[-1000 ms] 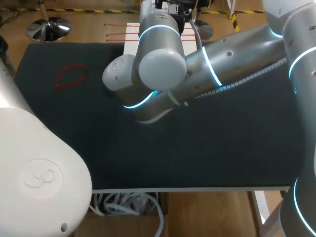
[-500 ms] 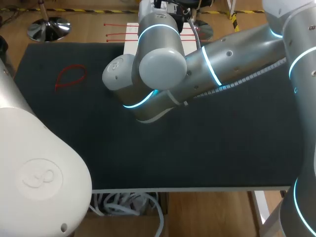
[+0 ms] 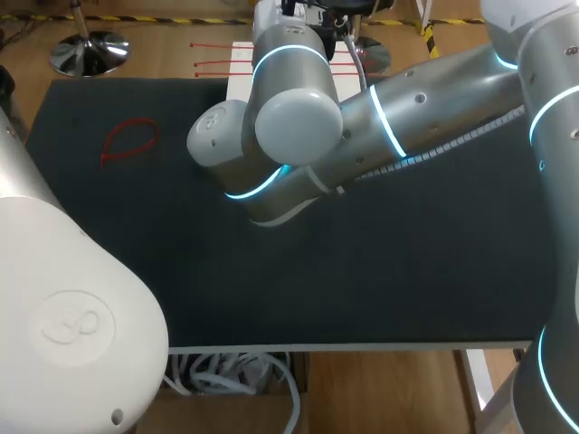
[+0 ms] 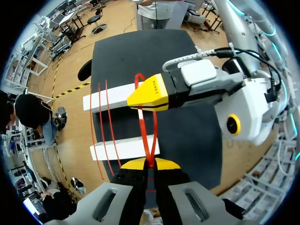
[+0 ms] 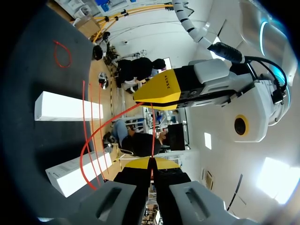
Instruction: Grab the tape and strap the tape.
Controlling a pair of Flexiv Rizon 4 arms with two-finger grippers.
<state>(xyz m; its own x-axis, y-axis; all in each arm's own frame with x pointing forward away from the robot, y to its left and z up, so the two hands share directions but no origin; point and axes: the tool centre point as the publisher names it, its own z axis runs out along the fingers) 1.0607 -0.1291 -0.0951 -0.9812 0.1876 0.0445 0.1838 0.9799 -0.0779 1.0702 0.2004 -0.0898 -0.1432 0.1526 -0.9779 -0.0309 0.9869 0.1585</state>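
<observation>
A red tie hangs looped between my two grippers above the far edge of the mat. My left gripper is shut on one end of it. Facing it, my right gripper is shut on the other part. In the right wrist view my right gripper pinches the tie, which bends up to the left gripper and curves down beside it. The head view hides both grippers behind my right arm.
Two white bars lie at the mat's far edge with spare red ties across them. A finished red loop lies on the black mat at the far left. My left arm fills the near left.
</observation>
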